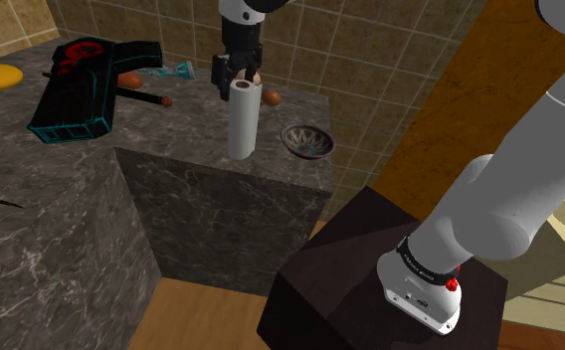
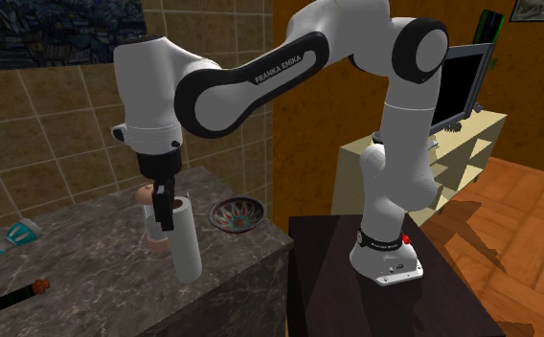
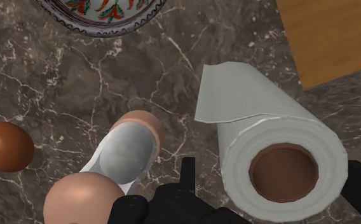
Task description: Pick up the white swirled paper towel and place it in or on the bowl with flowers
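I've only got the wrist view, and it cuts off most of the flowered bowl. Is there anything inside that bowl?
Observer: No. The shoulder view shows the whole bowl, upright on the counter, with only its painted pattern inside.
Operator: Which way is it from the roll?
Observer: In the shoulder view it sits to the right of the paper towel roll, near the counter's corner, on the side toward the stand.
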`<state>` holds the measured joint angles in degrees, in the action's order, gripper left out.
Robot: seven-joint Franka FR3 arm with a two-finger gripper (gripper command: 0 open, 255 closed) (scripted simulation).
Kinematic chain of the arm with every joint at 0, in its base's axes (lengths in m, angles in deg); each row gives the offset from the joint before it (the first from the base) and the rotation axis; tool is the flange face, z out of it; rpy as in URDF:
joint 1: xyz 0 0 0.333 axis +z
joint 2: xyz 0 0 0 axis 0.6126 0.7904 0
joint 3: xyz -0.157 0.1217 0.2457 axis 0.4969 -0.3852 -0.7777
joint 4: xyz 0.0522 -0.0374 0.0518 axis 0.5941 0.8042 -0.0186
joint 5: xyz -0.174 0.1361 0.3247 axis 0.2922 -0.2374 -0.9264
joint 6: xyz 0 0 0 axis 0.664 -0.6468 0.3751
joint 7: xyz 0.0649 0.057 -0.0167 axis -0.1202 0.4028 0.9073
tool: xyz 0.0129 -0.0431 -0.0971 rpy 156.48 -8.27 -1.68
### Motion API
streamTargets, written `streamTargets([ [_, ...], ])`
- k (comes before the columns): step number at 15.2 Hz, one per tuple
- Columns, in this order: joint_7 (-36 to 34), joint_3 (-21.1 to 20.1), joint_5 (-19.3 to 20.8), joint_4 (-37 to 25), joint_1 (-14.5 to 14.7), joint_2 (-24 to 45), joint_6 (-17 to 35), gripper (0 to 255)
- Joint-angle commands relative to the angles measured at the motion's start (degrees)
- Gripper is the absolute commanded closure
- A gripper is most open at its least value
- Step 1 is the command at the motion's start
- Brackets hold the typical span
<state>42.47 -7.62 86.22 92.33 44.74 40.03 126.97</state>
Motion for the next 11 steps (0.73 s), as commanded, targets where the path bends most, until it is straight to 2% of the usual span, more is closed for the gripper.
streamTargets([
  [1,-0.03,0.01,0.04,0.39,-0.01,0.13,0.54,0],
  [7,-0.04,0.01,0.04,0.38,-0.01,0.12,0.53,0],
  [8,-0.04,0.01,0.04,0.38,-0.01,0.12,0.53,255],
  [11,-0.04,0.0,0.03,0.43,0.0,0.08,0.53,255],
])
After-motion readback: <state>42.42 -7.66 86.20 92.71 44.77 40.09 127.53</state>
